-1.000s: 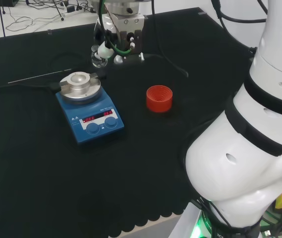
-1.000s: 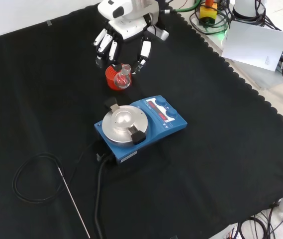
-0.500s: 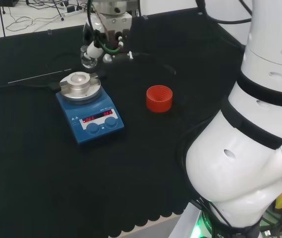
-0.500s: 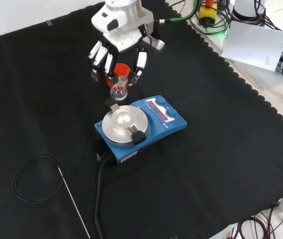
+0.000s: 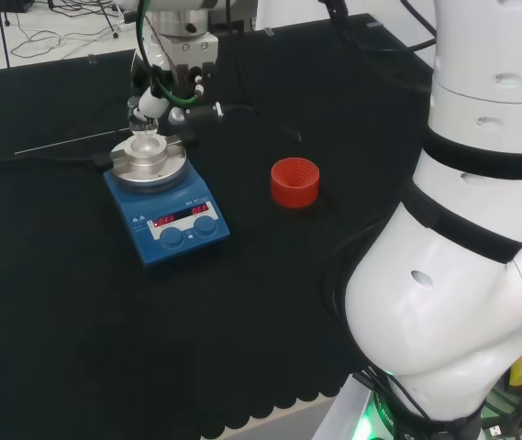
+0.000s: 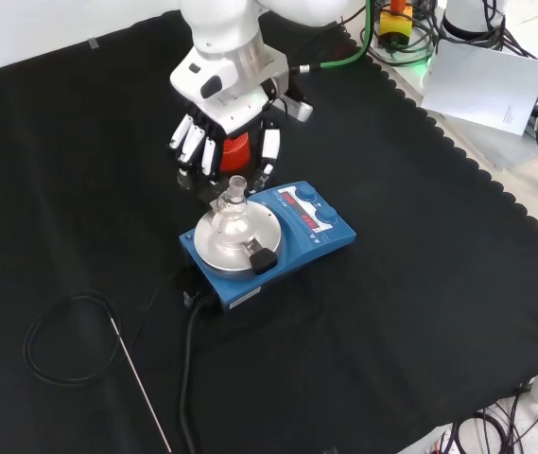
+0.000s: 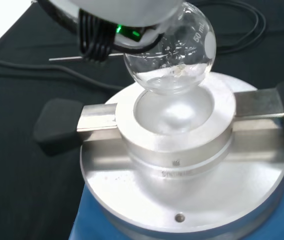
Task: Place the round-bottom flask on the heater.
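Note:
A clear round-bottom flask [image 7: 174, 55] hangs slightly tilted just above the bowl of the heater's metal block [image 7: 174, 145], its bulb low over the hollow. The hand [image 6: 221, 85] comes down from behind the blue heater [image 6: 321, 227] with its fingers curled round the flask's neck [image 6: 237, 186]. In the head view the hand [image 5: 164, 87] holds the flask [image 5: 147, 137] over the heater's round plate [image 5: 150, 170]. Whether the glass touches the block I cannot tell.
A red ribbed ring stand [image 5: 294, 181] sits on the cloth right of the heater in the head view, and behind the hand in the front view [image 6: 235, 147]. A black cable loop [image 6: 60, 331] and thin metal rod [image 6: 141, 383] lie nearby.
The hand has carried the flask from beside the red stand to above the heater's block and lowered it close to the bowl. The heater and stand stayed put.

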